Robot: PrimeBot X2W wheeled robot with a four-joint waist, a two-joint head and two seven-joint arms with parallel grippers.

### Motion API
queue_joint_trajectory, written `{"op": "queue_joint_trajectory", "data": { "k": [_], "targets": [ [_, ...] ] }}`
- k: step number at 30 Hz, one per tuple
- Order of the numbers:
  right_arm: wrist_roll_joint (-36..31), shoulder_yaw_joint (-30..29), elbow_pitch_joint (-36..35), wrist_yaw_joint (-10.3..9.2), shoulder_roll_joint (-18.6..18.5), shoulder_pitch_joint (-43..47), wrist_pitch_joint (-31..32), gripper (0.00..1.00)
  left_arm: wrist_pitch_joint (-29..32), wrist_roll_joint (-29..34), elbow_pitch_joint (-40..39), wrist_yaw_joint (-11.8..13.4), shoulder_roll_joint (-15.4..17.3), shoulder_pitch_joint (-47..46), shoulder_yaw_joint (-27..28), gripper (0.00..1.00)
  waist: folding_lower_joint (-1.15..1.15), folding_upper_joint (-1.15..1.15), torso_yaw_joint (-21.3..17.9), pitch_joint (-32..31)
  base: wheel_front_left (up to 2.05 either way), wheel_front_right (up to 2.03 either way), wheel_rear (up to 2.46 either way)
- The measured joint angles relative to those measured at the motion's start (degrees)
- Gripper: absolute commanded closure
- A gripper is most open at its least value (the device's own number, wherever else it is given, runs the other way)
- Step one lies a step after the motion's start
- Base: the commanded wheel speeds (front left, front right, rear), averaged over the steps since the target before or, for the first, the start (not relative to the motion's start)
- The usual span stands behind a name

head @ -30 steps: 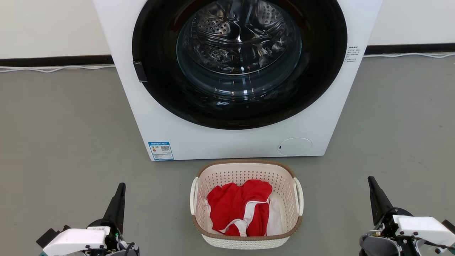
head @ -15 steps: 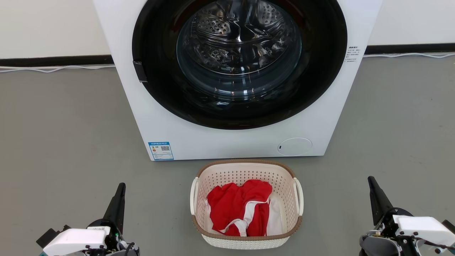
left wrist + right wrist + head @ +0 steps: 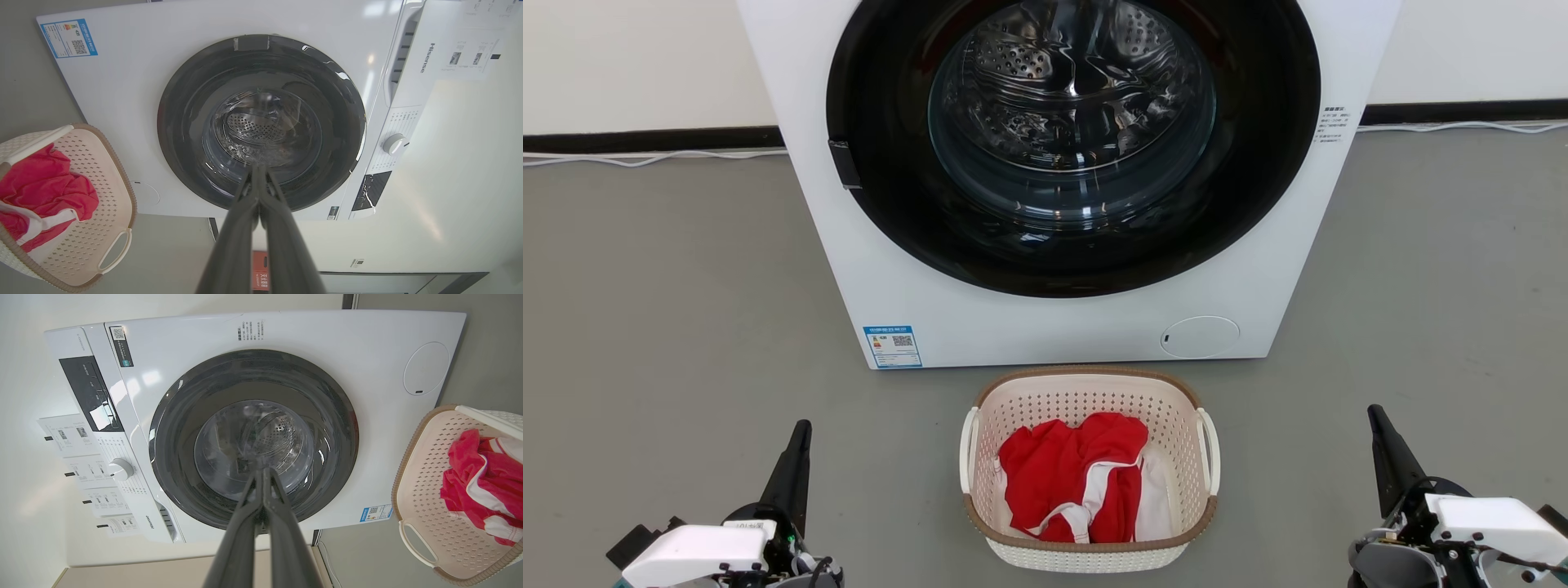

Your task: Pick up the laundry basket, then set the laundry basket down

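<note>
Grey floor [image 3: 670, 327] spreads wide to both sides. Left gripper [image 3: 799, 441] and right gripper [image 3: 1379, 425] each have fingers pressed together, holding nothing, well apart from the laundry basket [image 3: 1086, 374], which stands between them. Its far rim sits just beside the washer [image 3: 1045, 331] front; red cloth [image 3: 1062, 474] lies inside.

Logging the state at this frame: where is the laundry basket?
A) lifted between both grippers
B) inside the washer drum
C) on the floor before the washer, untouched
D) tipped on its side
C: the laundry basket stands upright on the floor before the washer, left gripper and right gripper shut and apart from it.
</note>
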Motion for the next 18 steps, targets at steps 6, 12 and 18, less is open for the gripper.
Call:
{"op": "queue_joint_trajectory", "data": {
  "k": [6,12,18],
  "targets": [
    [-0.01,0.00,0.00,0.00,0.00,0.00,0.00,1.00,0.00,0.00,0.00,0.00,0.00,0.00,0.00,1.00,0.00,0.00,0.00,0.00,0.00,0.00,0.00],
    [-0.01,0.00,0.00,0.00,0.00,0.00,0.00,1.00,0.00,0.00,0.00,0.00,0.00,0.00,0.00,1.00,0.00,0.00,0.00,0.00,0.00,0.00,0.00],
    [0.00,0.00,0.00,0.00,0.00,0.00,0.00,1.00,-0.01,0.00,0.00,0.00,0.00,0.00,0.00,1.00,0.00,0.00,0.00,0.00,0.00,0.00,0.00]
  ]
}}
